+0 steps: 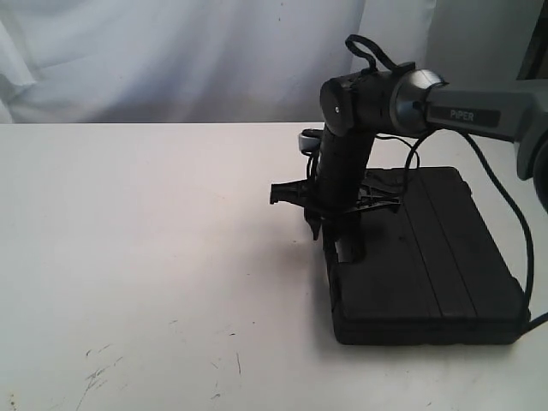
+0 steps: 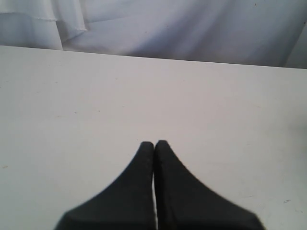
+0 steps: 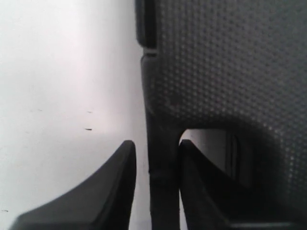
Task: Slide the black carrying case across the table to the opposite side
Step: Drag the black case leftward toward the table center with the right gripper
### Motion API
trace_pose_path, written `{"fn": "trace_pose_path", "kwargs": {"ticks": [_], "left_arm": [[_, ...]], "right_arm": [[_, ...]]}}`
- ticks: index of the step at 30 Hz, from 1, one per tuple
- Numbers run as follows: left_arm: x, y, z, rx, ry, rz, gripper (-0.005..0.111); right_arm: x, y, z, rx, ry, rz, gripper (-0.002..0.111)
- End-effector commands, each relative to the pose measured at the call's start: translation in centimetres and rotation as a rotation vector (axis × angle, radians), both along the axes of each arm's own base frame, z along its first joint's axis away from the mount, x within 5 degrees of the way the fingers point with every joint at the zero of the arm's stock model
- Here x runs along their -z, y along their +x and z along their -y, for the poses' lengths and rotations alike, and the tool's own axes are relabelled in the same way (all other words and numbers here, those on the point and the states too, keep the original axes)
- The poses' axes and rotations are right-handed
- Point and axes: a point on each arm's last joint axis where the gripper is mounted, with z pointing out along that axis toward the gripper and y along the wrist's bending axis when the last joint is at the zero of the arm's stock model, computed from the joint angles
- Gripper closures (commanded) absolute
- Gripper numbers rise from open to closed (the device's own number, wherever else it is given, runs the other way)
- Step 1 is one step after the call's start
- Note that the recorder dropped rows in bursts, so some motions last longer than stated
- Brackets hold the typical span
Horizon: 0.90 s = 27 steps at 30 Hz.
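the right gripper (image 3: 156,143) straddled the handle (image 3: 162,182) of the black carrying case (image 1: 428,257), fingers apart, not pinching, seemingly hooked to drag it; the left gripper (image 2: 154,143) was pressed together, idle.

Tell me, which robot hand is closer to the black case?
The right one. The right gripper sits at the black case, its fingers either side of the handle. The left gripper is shut over the table, with no case in its camera's view.
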Motion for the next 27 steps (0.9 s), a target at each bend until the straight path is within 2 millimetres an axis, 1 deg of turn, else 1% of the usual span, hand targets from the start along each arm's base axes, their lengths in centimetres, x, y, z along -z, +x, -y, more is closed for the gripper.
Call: {"fn": "trace_pose_path", "kwargs": {"ticks": [1,3,4,8,9,17,22,27], "left_arm": [[0.0,0.0,0.0,-0.003,-0.001,0.010,0.107],[0.0,0.0,0.0,-0.003,-0.001,0.010,0.107],[0.0,0.0,0.0,-0.003,-0.001,0.010,0.107],[0.0,0.0,0.0,-0.003,-0.001,0.010,0.107],[0.0,0.0,0.0,-0.003,-0.001,0.010,0.107],[0.0,0.0,0.0,-0.003,-0.001,0.010,0.107],[0.0,0.0,0.0,-0.003,-0.001,0.010,0.107],[0.0,0.0,0.0,-0.003,-0.001,0.010,0.107]], "right_arm": [[-0.8,0.0,-0.5,0.009,0.033,0.029,0.087],[-0.8,-0.1,-0.6,0.006,0.034,0.028,0.092],[-0.8,-0.2,-0.9,-0.001,0.036,0.030,0.097],[-0.8,-0.7,-1.8,-0.011,0.063,0.031,0.105],[-0.9,-1.0,-2.4,-0.009,0.087,0.031,0.108],[-1.2,-1.9,-4.6,0.004,0.157,0.061,0.108],[-1.4,-2.0,-5.8,0.020,0.205,0.063,0.108],[-2.3,-2.1,-7.2,0.024,0.237,0.086,0.108]]}}
